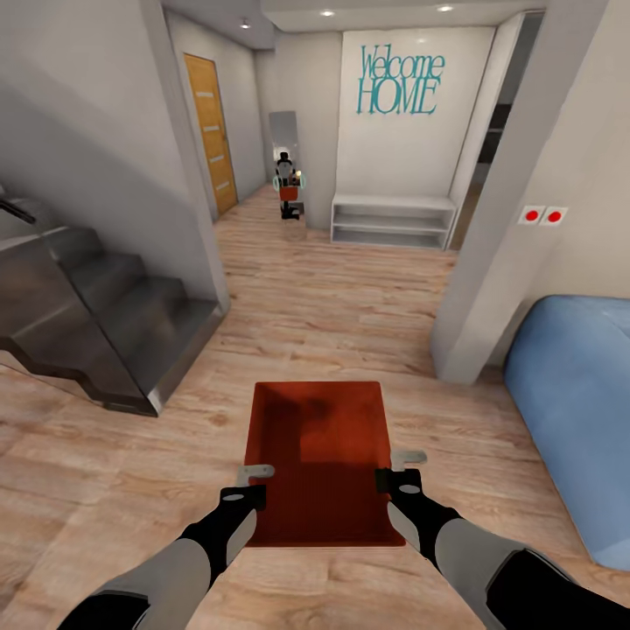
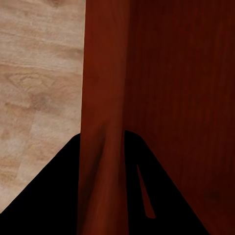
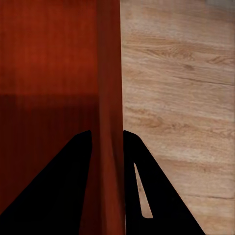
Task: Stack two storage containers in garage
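Note:
I hold one orange-red storage container [image 1: 319, 455], open on top and empty, level in front of me above the light wood-plank floor [image 1: 350, 306]. My left gripper [image 1: 252, 483] is shut on its left wall [image 2: 103, 98]. My right gripper [image 1: 399, 469] is shut on its right wall [image 3: 108, 73]. In each wrist view the thin wall runs between the two dark fingers [image 2: 49, 196] [image 3: 54, 186], with wood planks beside it. The garage and its concrete floor are out of view.
Grey stairs [image 1: 114, 324] rise at the left and a blue padded seat [image 1: 577, 411] lies at the right. A white pillar [image 1: 516, 219] narrows the hallway ahead. Beyond stand a white low shelf [image 1: 394, 219], a mirror [image 1: 285, 140] and an oak door with frosted strips [image 1: 212, 131].

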### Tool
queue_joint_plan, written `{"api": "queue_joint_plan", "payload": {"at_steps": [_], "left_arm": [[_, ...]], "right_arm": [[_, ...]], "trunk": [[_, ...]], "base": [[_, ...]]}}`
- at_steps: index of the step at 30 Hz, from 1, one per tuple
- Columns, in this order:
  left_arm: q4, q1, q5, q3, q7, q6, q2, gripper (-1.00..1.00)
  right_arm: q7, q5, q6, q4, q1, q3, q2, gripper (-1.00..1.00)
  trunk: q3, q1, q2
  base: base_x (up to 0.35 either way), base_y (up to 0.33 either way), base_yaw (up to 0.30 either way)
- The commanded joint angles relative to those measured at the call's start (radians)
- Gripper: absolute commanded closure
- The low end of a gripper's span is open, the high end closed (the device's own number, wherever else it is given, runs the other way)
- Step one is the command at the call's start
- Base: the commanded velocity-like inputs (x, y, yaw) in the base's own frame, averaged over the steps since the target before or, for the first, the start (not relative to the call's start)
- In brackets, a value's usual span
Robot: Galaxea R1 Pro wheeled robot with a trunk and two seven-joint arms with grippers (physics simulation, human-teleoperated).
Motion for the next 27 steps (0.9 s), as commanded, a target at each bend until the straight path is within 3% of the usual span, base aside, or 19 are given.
{"api": "queue_joint_plan", "payload": {"at_steps": [1,27], "left_arm": [[-0.007,0.000,-0.024,-0.004,0.017,0.006,0.005,1.00],[-0.006,0.000,-0.024,-0.004,0.017,0.006,0.005,1.00]], "right_arm": [[-0.004,-0.027,-0.005,0.030,-0.001,-0.007,0.000,1.00],[-0.004,-0.027,-0.007,0.030,-0.001,-0.007,0.000,1.00]], "trunk": [[-0.001,0.001,-0.001],[-0.001,0.001,-0.001]], "base": [[0.325,0.000,0.000],[0.325,0.000,0.000]]}}
